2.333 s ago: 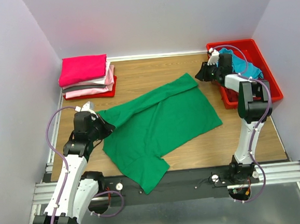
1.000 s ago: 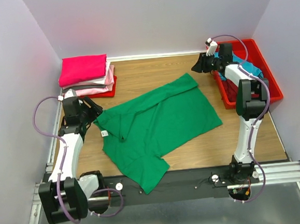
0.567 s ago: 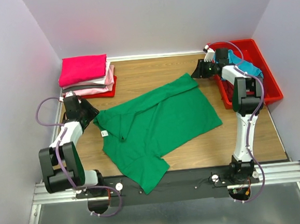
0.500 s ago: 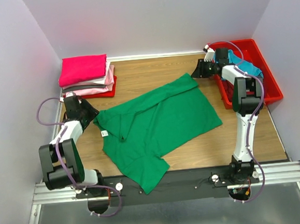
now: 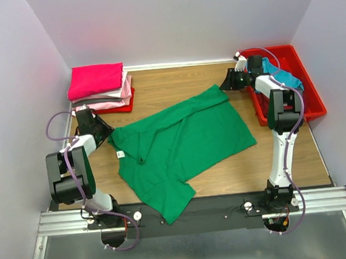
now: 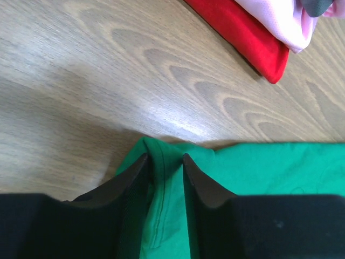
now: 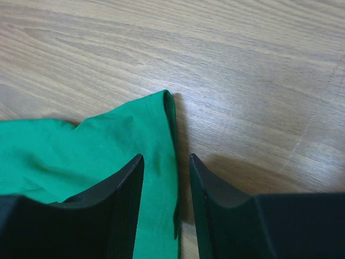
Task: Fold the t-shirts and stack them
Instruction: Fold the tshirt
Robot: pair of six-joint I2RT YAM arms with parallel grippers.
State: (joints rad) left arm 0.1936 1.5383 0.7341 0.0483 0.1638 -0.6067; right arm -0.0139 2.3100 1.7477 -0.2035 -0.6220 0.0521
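Cotton jersey in one piece: the bright green short-sleeved cotton t-shirt [image 5: 183, 143] lies spread, unfolded and skewed across the middle of the wooden table [image 5: 175, 81], one sleeve pointing to the lower centre of the overhead view.

Assessment: light and limp, with no stiffness. It will likely drape and crease when lifted, and drag on the wood rather than slide. It is best taken at hems and corners, two points at once, so the panel stays taut.

Left gripper [image 6: 164, 162]: at the shirt's left-hand corner, middle left of the overhead view. Its jaws stand a narrow way apart, astride a stitched edge of the green cloth. A gap shows beside the fabric, so no clamp is confirmed.

Right gripper [image 7: 166, 159]: at the shirt's far corner, upper right of centre. Its jaws are moderately apart, with the hemmed corner lying between them on the wood, not pinched.

Folded stack of hot pink, light pink and dark red t-shirts [image 5: 95, 80]: upper left. Teal t-shirt [image 5: 291, 82]: lying unfolded in the red plastic bin [image 5: 314, 91], upper right.
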